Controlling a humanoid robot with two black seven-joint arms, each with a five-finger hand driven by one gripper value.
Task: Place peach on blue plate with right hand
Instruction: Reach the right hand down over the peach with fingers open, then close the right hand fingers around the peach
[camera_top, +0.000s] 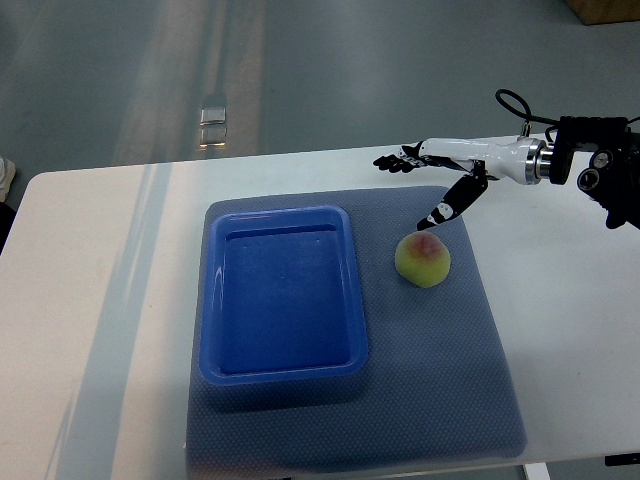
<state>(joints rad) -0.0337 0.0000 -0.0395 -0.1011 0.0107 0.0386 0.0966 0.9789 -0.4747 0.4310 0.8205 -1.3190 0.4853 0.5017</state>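
A yellow-green peach (423, 259) with a pink blush lies on the grey-blue mat (440, 370), to the right of the blue plate (283, 371), a rectangular tray with nothing in it. My right hand (418, 185) reaches in from the right edge, above and slightly behind the peach. Its fingers (397, 160) are spread flat, and the thumb (447, 206) points down toward the peach without touching it. The hand holds nothing. No left arm shows.
The mat lies on a white table (90, 300) whose far edge runs just behind the hand. Grey floor lies beyond, with a small shiny fitting (212, 125) on it. A brown box corner (605, 10) sits at the top right.
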